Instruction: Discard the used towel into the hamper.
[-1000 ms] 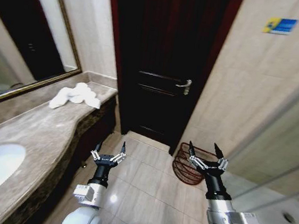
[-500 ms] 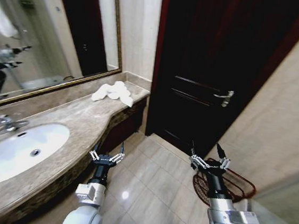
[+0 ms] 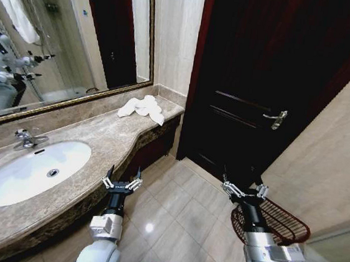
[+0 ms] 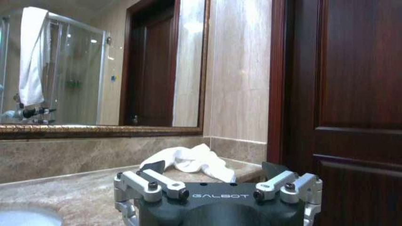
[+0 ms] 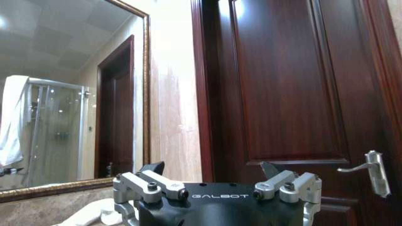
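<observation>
A crumpled white towel (image 3: 142, 107) lies at the far end of the marble counter (image 3: 93, 135), beside the dark door; the left wrist view has the towel (image 4: 188, 161) just beyond my fingers. The dark wire hamper (image 3: 278, 220) stands on the floor at the right, partly hidden behind my right arm. My left gripper (image 3: 121, 179) is raised over the floor near the counter's edge, open and holding nothing. My right gripper (image 3: 243, 185) is also raised and open, in front of the hamper.
A white sink (image 3: 33, 172) with a tap (image 3: 27, 137) is set in the counter at the left. A gold-framed mirror (image 3: 59, 37) lines the wall. A dark wooden door (image 3: 261, 84) with a silver handle (image 3: 278, 118) is ahead. Tiled floor (image 3: 178, 219) lies between counter and hamper.
The whole head view has swung left: sink and mirror now fill the left side and the hamper has slid to the right. Both grippers stay raised and open.
</observation>
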### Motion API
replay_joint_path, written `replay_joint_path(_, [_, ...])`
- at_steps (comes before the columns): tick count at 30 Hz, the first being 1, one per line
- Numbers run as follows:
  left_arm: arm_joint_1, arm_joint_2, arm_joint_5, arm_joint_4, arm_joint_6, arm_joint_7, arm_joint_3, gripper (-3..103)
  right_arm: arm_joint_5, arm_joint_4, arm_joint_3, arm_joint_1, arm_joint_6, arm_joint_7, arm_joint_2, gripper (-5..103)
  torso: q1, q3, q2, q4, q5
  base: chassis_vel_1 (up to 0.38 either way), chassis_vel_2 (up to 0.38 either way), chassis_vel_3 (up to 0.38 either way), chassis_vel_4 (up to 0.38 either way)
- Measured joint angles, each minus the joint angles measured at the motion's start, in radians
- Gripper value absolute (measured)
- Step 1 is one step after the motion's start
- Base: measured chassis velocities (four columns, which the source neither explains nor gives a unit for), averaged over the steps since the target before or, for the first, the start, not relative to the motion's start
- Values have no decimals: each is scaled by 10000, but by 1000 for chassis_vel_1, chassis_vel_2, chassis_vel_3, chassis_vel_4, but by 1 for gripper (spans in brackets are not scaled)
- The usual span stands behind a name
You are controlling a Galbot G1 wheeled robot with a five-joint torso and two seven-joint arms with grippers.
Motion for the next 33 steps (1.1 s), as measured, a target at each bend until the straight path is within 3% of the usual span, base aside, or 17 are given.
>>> replay_joint_path(17, [49, 0, 6, -84, -146, 295, -13, 100, -68, 13, -38, -28, 23, -102, 0, 100, 3, 1, -2, 1, 1, -70, 62, 64, -64])
replay_joint_path(27, [-98, 0, -182, -21, -322, -332, -62, 100, -52, 6, -92, -82, 214, -137, 0, 100, 0, 0, -1, 1, -1, -57, 60, 62, -71])
replay_joint_path(33, [-141, 0, -191, 54, -325, -313, -57, 100, -21, -8, -86, -84, 219, -141, 0, 100, 2, 1, -1, 0, -1, -110, 125, 117, -117])
